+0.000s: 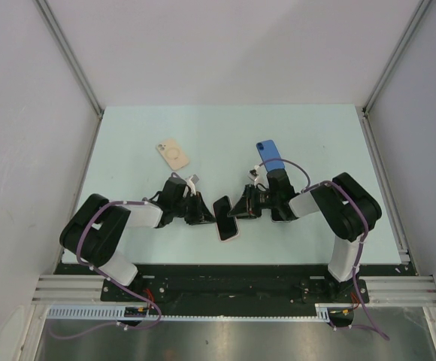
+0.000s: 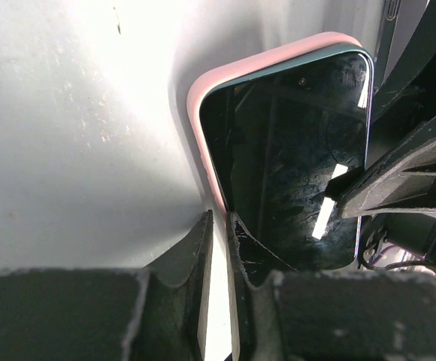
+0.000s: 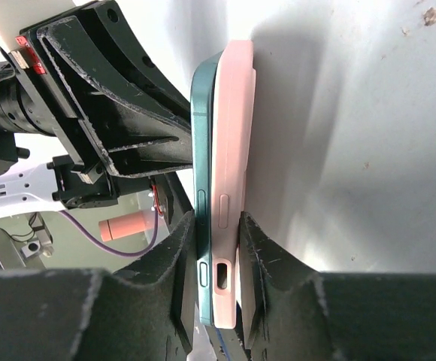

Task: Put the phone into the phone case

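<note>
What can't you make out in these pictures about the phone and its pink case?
Right wrist view: the phone and case are edge-on, so the screen doesn't show.
Left wrist view: the right gripper blocks one long edge of the phone.
Overhead view: too small to show whether the phone is fully seated.

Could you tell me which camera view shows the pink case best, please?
The right wrist view: the case is close and edge-on, cutouts clear, with the phone against it. The left wrist view shows only its pink rim around the screen; the top view, only a small pink edge.
</note>
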You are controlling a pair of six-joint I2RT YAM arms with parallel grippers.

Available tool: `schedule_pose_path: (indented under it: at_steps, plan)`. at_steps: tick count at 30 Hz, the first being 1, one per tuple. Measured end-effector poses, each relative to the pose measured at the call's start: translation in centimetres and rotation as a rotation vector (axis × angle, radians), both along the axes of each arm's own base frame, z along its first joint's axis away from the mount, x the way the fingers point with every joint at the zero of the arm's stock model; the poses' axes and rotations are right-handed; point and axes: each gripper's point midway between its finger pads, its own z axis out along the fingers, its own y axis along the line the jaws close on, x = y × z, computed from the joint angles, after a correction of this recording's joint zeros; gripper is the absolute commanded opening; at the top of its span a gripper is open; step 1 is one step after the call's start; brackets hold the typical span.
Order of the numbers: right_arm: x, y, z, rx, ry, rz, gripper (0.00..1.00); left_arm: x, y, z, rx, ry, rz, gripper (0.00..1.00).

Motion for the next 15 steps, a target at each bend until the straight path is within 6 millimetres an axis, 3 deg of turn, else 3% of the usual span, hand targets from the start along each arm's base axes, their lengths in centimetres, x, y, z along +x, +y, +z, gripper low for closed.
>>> schedule_pose_path:
  at_steps: [5, 9, 12, 15]
  plan:
    - [-0.01, -0.02, -0.04, -0.002, 0.001, -0.001, 0.0, 0.0, 0.0, 0.0, 0.0, 0.0, 0.0, 0.18]
    - [-0.02, -0.06, -0.12, -0.005, 0.002, -0.001, 0.44, 0.03, 0.03, -0.03, 0.002, -0.001, 0.002, 0.18]
    - [-0.26, -0.01, 0.1, 0.006, 0.018, 0.007, 0.6, 0.04, 0.03, -0.02, 0.002, -0.001, 0.002, 0.18]
    - [-0.47, 0.16, 0.75, 0.032, 0.021, 0.022, 0.62, 0.05, 0.01, -0.01, 0.002, -0.002, 0.002, 0.18]
